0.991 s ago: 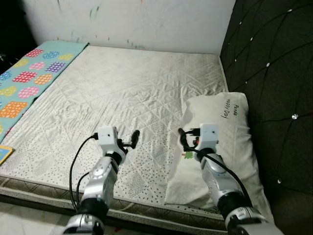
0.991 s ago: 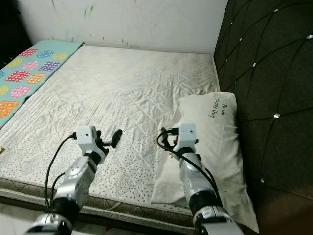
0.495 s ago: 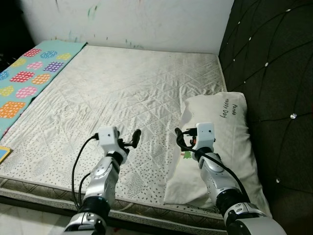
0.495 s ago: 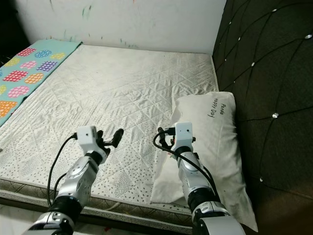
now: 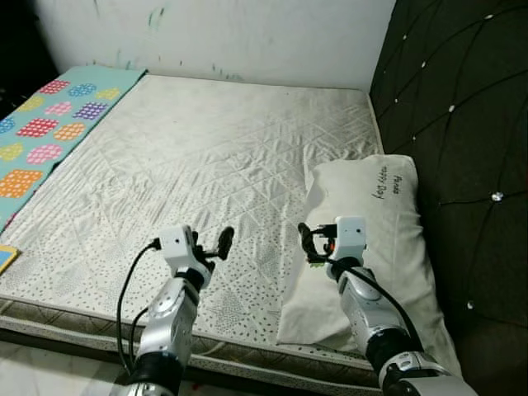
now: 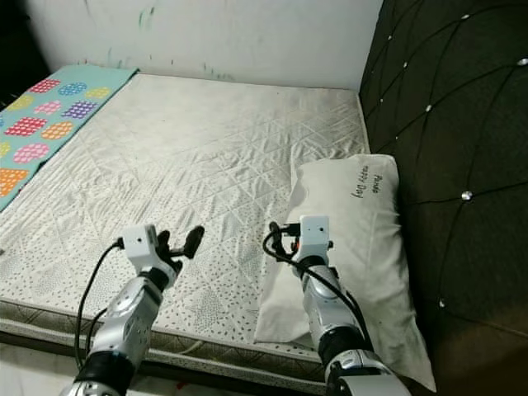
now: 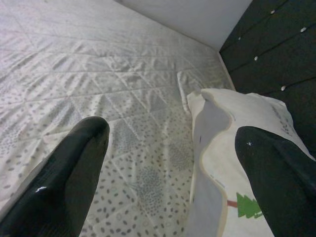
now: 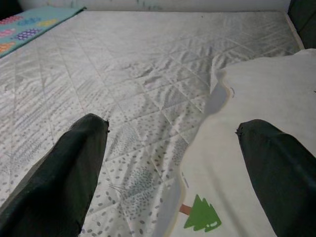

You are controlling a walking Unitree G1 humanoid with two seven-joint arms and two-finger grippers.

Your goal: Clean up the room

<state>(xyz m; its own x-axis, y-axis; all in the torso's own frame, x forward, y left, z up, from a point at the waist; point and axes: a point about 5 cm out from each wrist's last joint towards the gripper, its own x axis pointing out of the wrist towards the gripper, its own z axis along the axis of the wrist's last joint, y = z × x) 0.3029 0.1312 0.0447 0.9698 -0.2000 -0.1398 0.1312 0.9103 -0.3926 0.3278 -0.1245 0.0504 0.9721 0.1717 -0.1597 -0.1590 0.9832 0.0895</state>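
One pillow [image 5: 375,223] lettered "Panda happy Day"

I'm in a bedroom: bare quilted mattress [image 5: 190,165], white pillow [image 5: 379,239], dark tufted headboard [image 5: 462,124], scuffed wall [image 5: 231,37].

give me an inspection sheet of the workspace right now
surface: bed with a quilted white cover, slightly wrinkled
job's things: white pillow lying lengthwise by the headboard, printed with a small green tree and some lettering
clutter: colourful mat along the bed's far left edge; corner of a flat item at the left border, too cut off to identify
grippers: left gripper open, above the cover, holding nothing; right gripper open, over the pillow's near edge, holding nothing
cables: black cables looping along both forearms
surroundings: dark tufted headboard on the right; white wall with paint marks behind
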